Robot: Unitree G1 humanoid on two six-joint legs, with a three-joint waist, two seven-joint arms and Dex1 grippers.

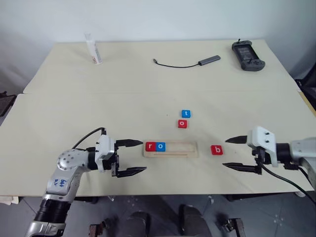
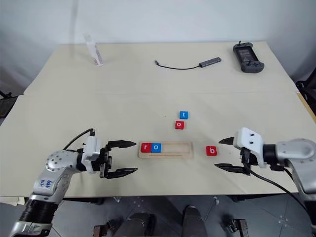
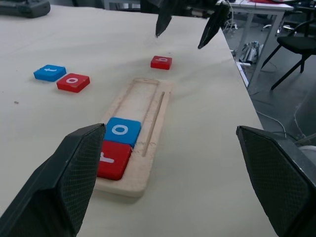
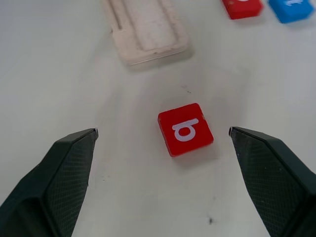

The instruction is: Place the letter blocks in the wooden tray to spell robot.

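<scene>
Hovering just beside the red b block (image 4: 185, 129) on the bench (image 1: 148, 89), your right gripper (image 1: 236, 153) is spreading its fingers wide and holding nothing. You are needing them to straddle the block squarely before closing. The wooden tray (image 1: 185, 149) is already carrying the r block (image 1: 150, 146) and o block (image 1: 161, 146); the left gripper (image 1: 134, 157) is waiting open, empty.
</scene>
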